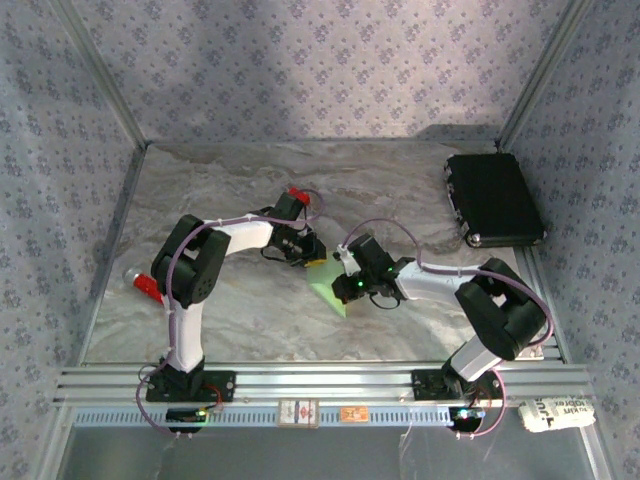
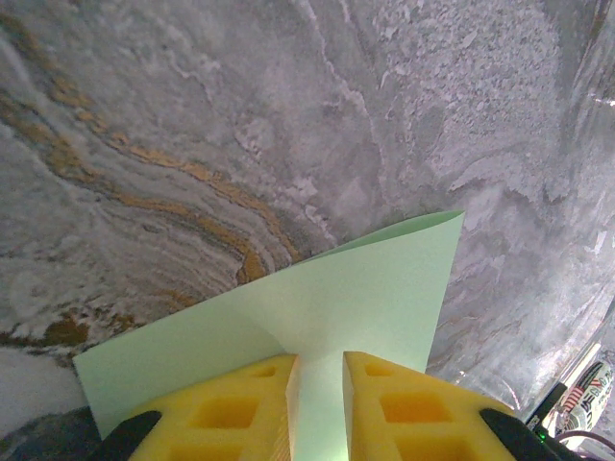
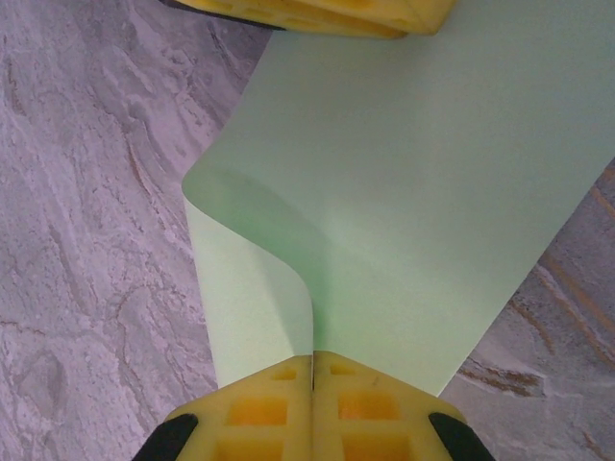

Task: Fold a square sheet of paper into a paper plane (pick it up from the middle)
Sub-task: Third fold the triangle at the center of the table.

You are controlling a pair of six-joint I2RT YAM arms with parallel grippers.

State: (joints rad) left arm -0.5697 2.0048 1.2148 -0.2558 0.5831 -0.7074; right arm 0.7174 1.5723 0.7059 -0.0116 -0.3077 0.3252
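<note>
The right gripper (image 3: 312,357) is pinching the square sheet of paper (image 3: 413,192) above the middle of the worktop (image 1: 250,320). The left gripper (image 2: 319,357) is standing narrow at the opposite edge, and its grip cannot be confirmed. Hazard: uneven arm travel is risking slippage, tearing, or an off-line crease in the bowed sheet.

The square sheet of paper (image 3: 413,192) is plain pale green; the left gripper (image 2: 320,359) and right gripper (image 3: 312,357) are bright yellow with black edges; the table (image 2: 192,115) is marbled grey, veined in ochre; the walls (image 1: 300,60) carry a lilac floral print; the case (image 1: 493,198) is black.
</note>
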